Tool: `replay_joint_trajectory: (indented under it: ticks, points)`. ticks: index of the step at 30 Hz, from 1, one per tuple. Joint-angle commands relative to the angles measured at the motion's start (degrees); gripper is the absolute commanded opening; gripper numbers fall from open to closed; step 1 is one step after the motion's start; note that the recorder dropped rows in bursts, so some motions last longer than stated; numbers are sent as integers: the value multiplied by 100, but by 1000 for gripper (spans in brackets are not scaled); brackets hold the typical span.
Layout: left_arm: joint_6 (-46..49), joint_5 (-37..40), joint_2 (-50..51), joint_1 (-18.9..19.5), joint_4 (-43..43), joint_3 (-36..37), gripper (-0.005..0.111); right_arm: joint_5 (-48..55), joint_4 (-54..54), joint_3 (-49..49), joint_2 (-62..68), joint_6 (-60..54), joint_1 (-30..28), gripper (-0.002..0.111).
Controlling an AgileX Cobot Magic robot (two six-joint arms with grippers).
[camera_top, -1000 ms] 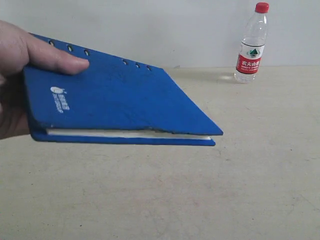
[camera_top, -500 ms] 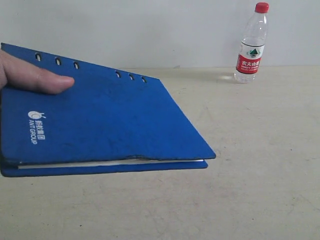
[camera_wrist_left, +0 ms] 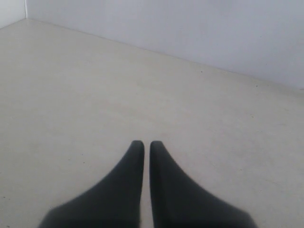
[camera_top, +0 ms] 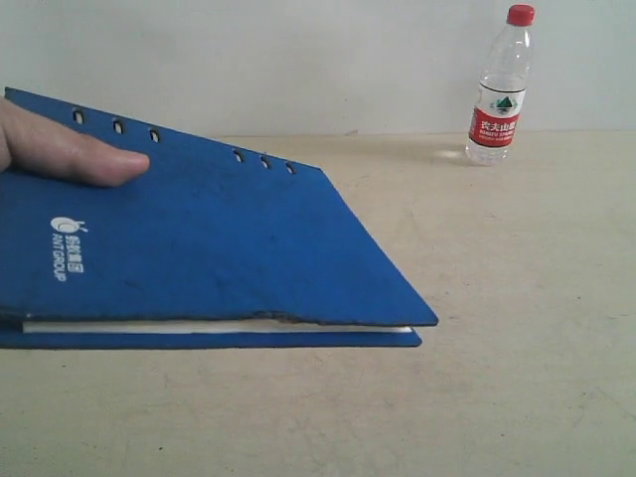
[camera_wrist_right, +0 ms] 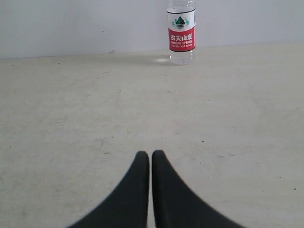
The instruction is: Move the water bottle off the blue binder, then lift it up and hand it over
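The blue binder [camera_top: 209, 248] fills the left of the exterior view, close to the camera, held by a person's hand [camera_top: 60, 149] with a thumb on its cover. The water bottle [camera_top: 501, 87] stands upright on the beige table [camera_top: 497, 298] at the far right by the wall, apart from the binder. In the right wrist view the water bottle [camera_wrist_right: 181, 33] stands far ahead of my right gripper [camera_wrist_right: 150, 154], which is shut on nothing. My left gripper [camera_wrist_left: 143, 144] is shut too, over bare table. Neither gripper shows in the exterior view.
A pale wall [camera_top: 298, 60] runs along the table's far edge. The left wrist view shows the table meeting the wall [camera_wrist_left: 190, 28] in a corner.
The hand has lowered the binder toward the table and shifted it slightly left. The bottle has not moved.
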Motion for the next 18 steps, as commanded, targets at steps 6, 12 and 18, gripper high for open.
replay_joint_trajectory:
  ticks: [6,12,18]
  points:
    - [24,-92,-19,-47,-15,-4,4,95,-758,0,-32,-921,-18,0]
    - [24,-92,-19,-47,-15,-4,4,95,-706,0,-32,-911,-18,0]
    - [24,-92,-19,-47,-15,-4,4,95,-706,0,-32,-911,-18,0]
